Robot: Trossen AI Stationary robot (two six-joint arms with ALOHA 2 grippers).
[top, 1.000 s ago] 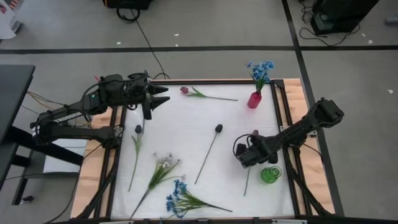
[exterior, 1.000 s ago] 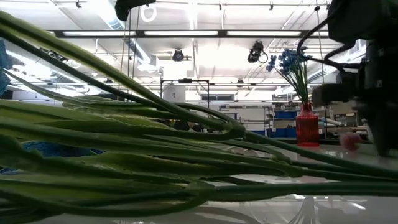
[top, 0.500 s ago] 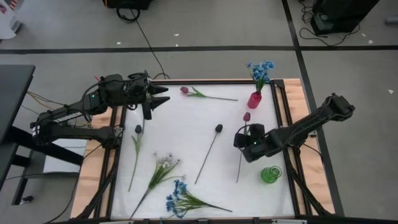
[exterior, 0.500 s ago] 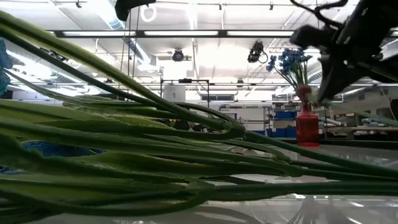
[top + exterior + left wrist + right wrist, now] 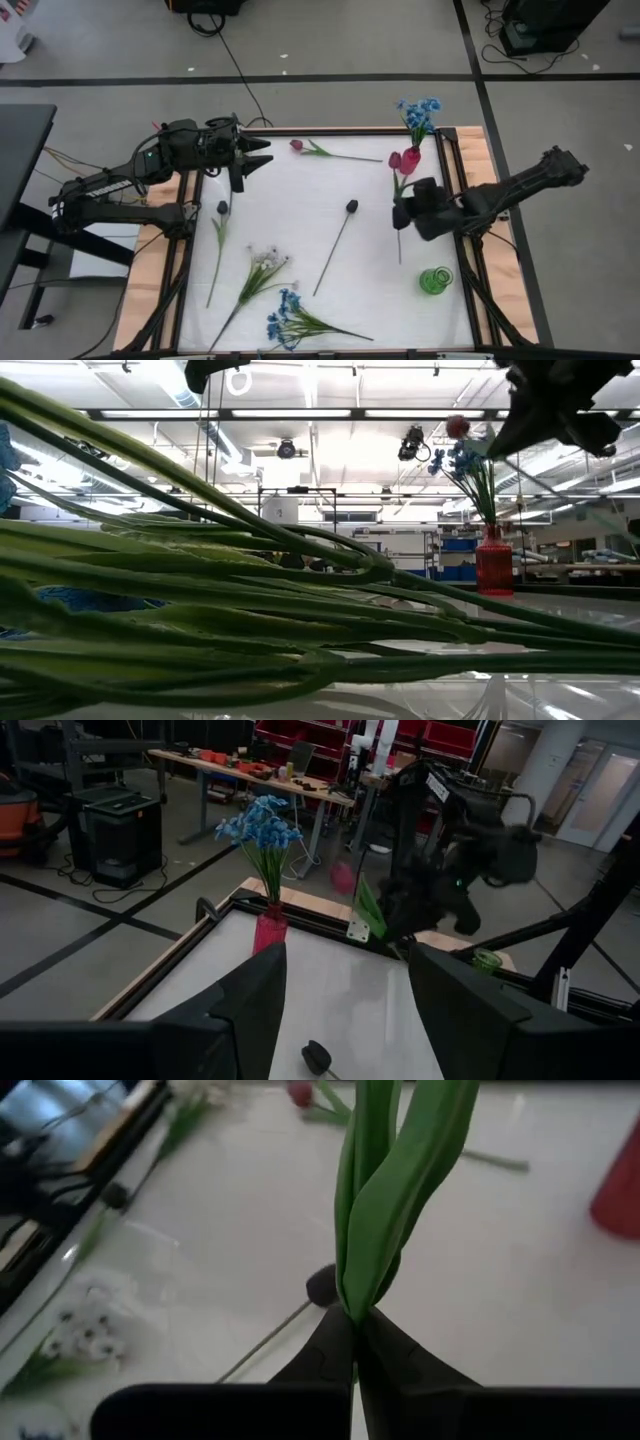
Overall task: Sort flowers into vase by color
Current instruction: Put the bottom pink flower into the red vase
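Note:
My right gripper is shut on a flower with a red-pink bud and green leaves, raised above the table's right half, just near of the red vase that holds blue flowers. The bud shows high up in the low view. A green vase stands near the right edge. My left gripper hangs open above the far left corner, touching nothing. On the white mat lie another red-pink flower, two dark-bud stems, a white cluster and a blue cluster. My right gripper pinches the flower between its two fingers at the stem where the leaves spring out. The leaves and bud rise beyond the fingertips. The flower is lifted off the table, bud end up, and its bare stem trails below toward the near edge.
Black frame rails and wooden strips border the white mat on both sides. The long green stems of the near blue cluster fill most of the low view. The mat's middle is bare between the lying flowers.
My right gripper has risen and gone toward the far edge and the red vase, rolling its wrist. The red-pink flower, which lay on the mat beside the green vase, has come off the table and swung bud end up.

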